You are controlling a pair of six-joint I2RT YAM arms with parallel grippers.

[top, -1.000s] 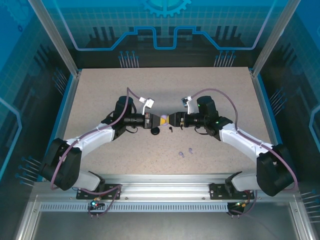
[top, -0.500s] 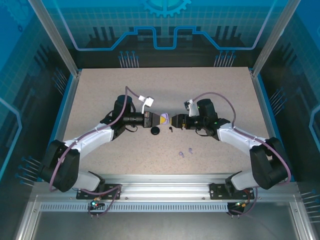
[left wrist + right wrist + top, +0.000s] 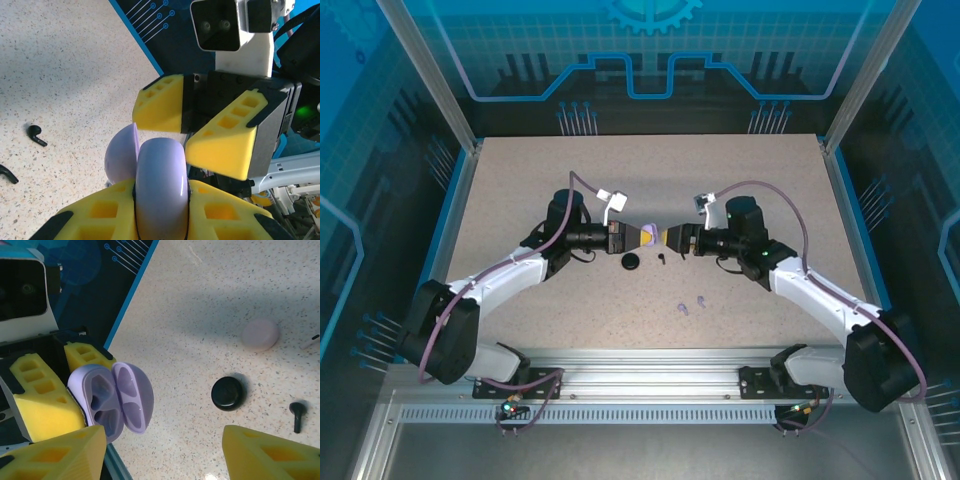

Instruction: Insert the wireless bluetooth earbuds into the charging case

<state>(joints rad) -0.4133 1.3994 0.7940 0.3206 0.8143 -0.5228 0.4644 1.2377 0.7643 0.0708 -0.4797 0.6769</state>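
My left gripper (image 3: 161,197) is shut on the lilac charging case (image 3: 161,180), held above the table with its lid (image 3: 121,155) swung open. In the right wrist view the case (image 3: 97,397) shows two empty sockets. My right gripper (image 3: 165,455) faces it from the right, open and holding nothing; its yellow fingers (image 3: 222,145) stand just past the case. From above, the two grippers (image 3: 645,236) (image 3: 672,238) almost meet at mid-table. Two lilac earbuds (image 3: 682,309) (image 3: 701,299) lie nearer the front. A black earbud (image 3: 297,414) lies on the table, and another black one (image 3: 36,135) shows in the left wrist view.
A shut black round case (image 3: 228,393) lies under the grippers, also seen from above (image 3: 632,262). A pale pink case (image 3: 260,334) lies further off, with a pale earbud (image 3: 311,341) at the frame edge. Blue walls bound the table (image 3: 520,180).
My right arm has drawn back a little to the right, away from the case, and its jaws have narrowed somewhat. The left arm holds still with the case.
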